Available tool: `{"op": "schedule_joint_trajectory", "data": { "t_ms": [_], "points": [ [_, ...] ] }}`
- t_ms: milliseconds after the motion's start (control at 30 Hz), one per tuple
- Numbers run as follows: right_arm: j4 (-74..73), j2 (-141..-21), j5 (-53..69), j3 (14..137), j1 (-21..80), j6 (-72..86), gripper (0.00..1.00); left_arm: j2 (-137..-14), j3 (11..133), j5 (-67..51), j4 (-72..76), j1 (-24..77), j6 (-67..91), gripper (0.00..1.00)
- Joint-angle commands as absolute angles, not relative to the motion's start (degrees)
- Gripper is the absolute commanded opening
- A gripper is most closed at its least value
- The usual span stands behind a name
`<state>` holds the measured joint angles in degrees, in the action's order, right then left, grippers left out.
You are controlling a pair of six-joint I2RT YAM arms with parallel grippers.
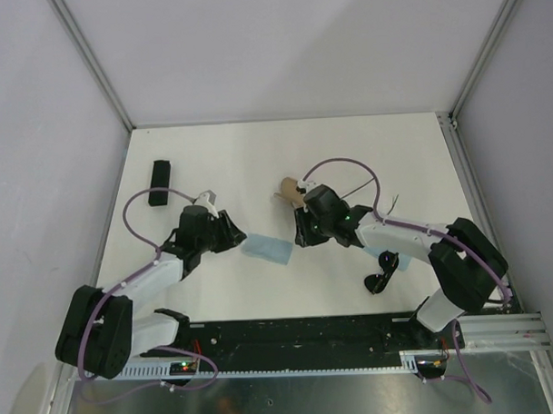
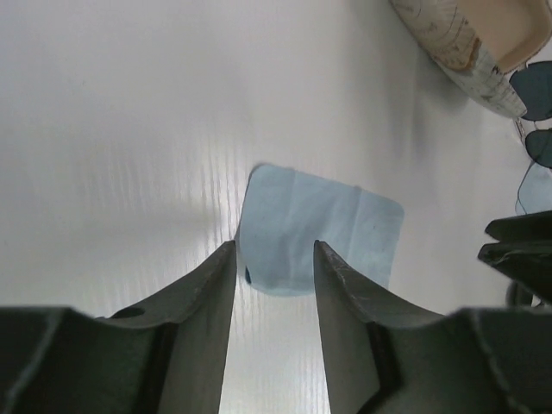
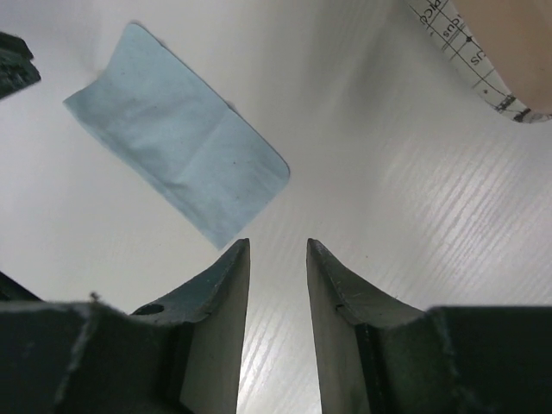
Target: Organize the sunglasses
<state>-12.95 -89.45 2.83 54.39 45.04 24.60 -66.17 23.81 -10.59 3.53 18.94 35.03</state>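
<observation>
White table point(image 1: 256, 153), grey walls on three sides, arm bases at the near edge.

Near: chunky black sunglasses point(image 1: 380, 280) lie on the table just beside the right forearm, folded as far as I can tell, touched by neither gripper.

Mid-table: a blue cloth point(image 1: 267, 249) lies flat between the two grippers. The left gripper point(image 2: 274, 246) hovers at its left edge with jaws apart and nothing between them. The right gripper point(image 3: 278, 244) hangs over bare table beside the cloth, jaws also parted and empty.

Farther: the beige patterned case point(image 1: 290, 190) lies open just beyond the right gripper, and the part of its interior in view holds nothing. The left wrist view shows dark rounded lenses point(image 2: 536, 93) beside it, likely the wire-frame pair; its frame is cut off, so this is unconfirmed.

Far left: the black oblong case point(image 1: 158, 184), well apart from everything; I cannot tell whether it is shut.

Judgement: early stage. Neither pair is cased or gripped. Both pairs remain to be placed.
</observation>
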Motion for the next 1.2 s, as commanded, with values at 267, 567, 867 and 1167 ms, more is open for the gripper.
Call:
{"op": "schedule_joint_trajectory", "data": {
  "t_ms": [267, 567, 867, 1167],
  "points": [
    [-9.6, -98.3, -4.3, 57.8, 48.5, 26.2, 0.33, -78.3, 33.4, -9.5, 3.8, 18.3, 28.8, 0.41],
    [-8.1, -102.8, -5.1, 58.8, 49.0, 26.6, 0.33, -78.9, 33.9, -8.6, 4.0, 18.4, 28.4, 0.42],
    [-8.1, -105.8, -5.7, 60.0, 49.2, 26.3, 0.29, -79.9, 34.8, -8.8, 4.1, 18.4, 28.3, 0.42],
    [-8.2, -106.7, -5.3, 60.0, 50.4, 25.8, 0.2, -80.9, 34.9, -9.0, 4.3, 18.4, 28.3, 0.42]
  ]
}}
